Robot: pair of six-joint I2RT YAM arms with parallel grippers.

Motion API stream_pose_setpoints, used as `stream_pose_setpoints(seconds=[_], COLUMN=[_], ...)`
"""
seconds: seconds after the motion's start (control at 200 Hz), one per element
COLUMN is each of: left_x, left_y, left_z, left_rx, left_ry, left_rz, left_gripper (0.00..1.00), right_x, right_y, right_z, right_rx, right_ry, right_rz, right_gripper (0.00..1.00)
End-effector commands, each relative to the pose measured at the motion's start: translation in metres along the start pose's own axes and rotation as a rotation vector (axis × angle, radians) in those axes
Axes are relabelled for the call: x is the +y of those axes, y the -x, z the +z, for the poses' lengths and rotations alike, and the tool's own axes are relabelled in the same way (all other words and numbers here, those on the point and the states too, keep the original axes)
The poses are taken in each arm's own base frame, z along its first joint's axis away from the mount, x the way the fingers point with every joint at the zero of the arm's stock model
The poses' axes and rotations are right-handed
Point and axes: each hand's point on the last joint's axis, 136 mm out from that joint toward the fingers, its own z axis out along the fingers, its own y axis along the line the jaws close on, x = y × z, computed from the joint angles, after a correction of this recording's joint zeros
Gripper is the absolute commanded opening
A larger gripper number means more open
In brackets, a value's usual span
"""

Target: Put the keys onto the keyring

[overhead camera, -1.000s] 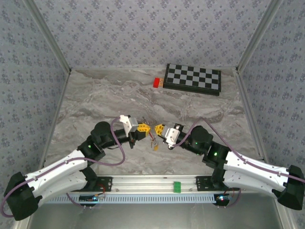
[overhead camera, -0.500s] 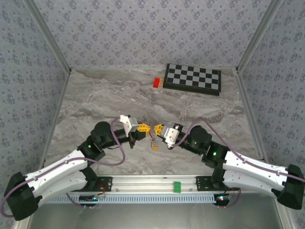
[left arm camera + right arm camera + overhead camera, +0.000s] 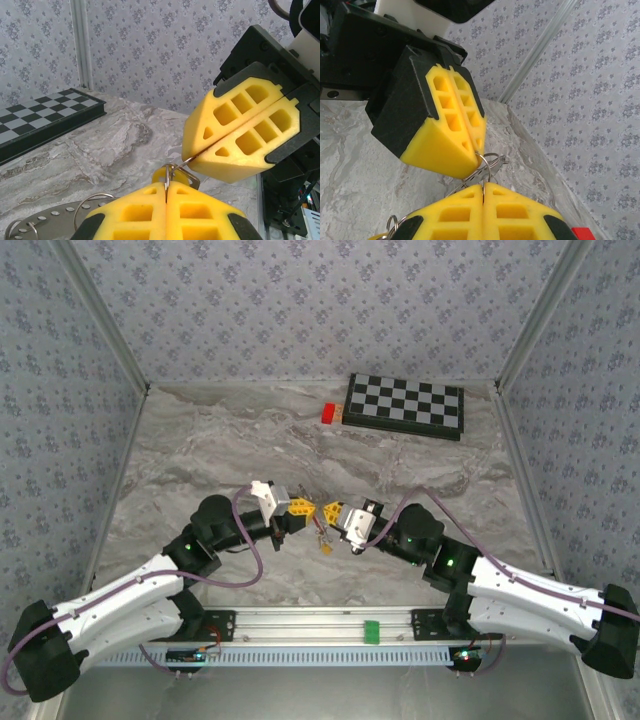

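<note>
Two grippers, top view: your left gripper [image 3: 306, 510] and right gripper [image 3: 329, 510] meet tip to tip above the grey marbled table [image 3: 200, 450], both pinched closed.
Keyring, top view: the thin grey wire keyring [image 3: 318, 527] hangs just below the meeting tips.
Keys, top view: the tiny metal keys with yellow-orange plastic heads [image 3: 325, 546] dangle beneath it; they hang clear of the table.
Background, top view: the black-and-white chessboard [image 3: 405, 405] and the small red rectangular block [image 3: 328, 413] lie well apart from the work.
Left wrist view: your left pads clamp an upright strand of the keyring wire, and the right gripper nips the same wire at its very tip.
Right wrist view: the keyring's coils loop between the left gripper's tip and your closed right pads.
Handling: judge the keyring light, springy and slick, likely to twist or slip from the soft pads.
Where to hold: grip the wire close beside the split, keeping your pull gentle; take each key by its plastic head.
</note>
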Motion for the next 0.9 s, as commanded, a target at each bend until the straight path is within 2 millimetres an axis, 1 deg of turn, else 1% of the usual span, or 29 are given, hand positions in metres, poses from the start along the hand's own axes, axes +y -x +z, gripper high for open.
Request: stream_pose_setpoints(seconds=[0.0, 0.16, 0.32, 0.425, 0.455, 0.5, 0.585, 0.64, 0.775, 0.895], left_x=[0.003, 0.007, 0.005, 0.004, 0.003, 0.002, 0.003, 0.003, 0.004, 0.005], left_y=[0.014, 0.014, 0.017, 0.016, 0.017, 0.016, 0.015, 0.016, 0.017, 0.017], left_z=[-0.001, -0.002, -0.004, -0.004, -0.004, -0.003, -0.003, -0.003, -0.003, 0.000], left_rx=[-0.048, -0.055, -0.070, -0.069, -0.072, -0.071, -0.071, -0.074, -0.077, -0.080], left_ry=[0.026, 0.053, 0.046, 0.035, 0.030, 0.028, 0.029, 0.030, 0.035, 0.036], left_rz=[0.006, 0.004, 0.008, 0.004, 0.004, 0.003, 0.001, 0.002, 0.003, -0.001], left_gripper=[0.00, 0.00, 0.00, 0.00, 0.00, 0.00, 0.00, 0.00, 0.00, 0.00], right_x=[0.004, 0.008, 0.010, 0.013, 0.013, 0.014, 0.013, 0.011, 0.005, -0.009], right_y=[-0.002, -0.008, -0.014, -0.016, -0.017, -0.016, -0.017, -0.016, -0.016, -0.016], right_z=[-0.002, -0.002, -0.001, 0.001, 0.001, 0.002, 0.001, -0.001, -0.008, -0.016], right_rx=[0.008, 0.029, 0.045, 0.049, 0.049, 0.046, 0.042, 0.038, 0.027, 0.025], right_ry=[0.008, 0.014, 0.018, 0.025, 0.027, 0.027, 0.023, 0.008, -0.015, -0.063], right_rz=[-0.011, -0.013, -0.013, -0.005, -0.003, -0.001, 0.005, 0.014, 0.065, 0.169], right_gripper=[0.00, 0.00, 0.00, 0.05, 0.08, 0.16, 0.18, 0.23, 0.25, 0.28])
